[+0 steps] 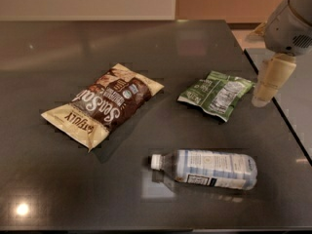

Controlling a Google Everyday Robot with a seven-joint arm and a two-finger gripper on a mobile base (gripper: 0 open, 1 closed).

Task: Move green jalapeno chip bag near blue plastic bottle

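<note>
- The dark, glossy table [58, 179] fills nearly the whole view. A bright spot of light is reflected near its front left corner.
- A paler grey surface [298, 106] lies to the right of the table, with a narrow dark seam between the two.
- A large brown-and-cream chip bag [105, 104] lies flat on the left half of the table. It is turned at a slant, with its lettering upside down to the camera.
- The blue plastic bottle [214, 169] lies on its side near the front of the table, right of centre. Its white cap points left and its pale label faces up.
- The green jalapeno chip bag [217, 94] lies flat and crinkled near the table's right edge. It is behind the bottle and clearly apart from it, with bare table between them. It is also well apart from the brown bag.
- The robot's grey arm housing [288, 26] comes in at the top right corner.
- The gripper [262, 99], a cream-coloured piece, hangs down from that housing. In the picture its tip is near the right corner of the green bag, close to the table's right edge. Whether it touches the bag cannot be told, but it is open. It holds nothing that can be seen.
</note>
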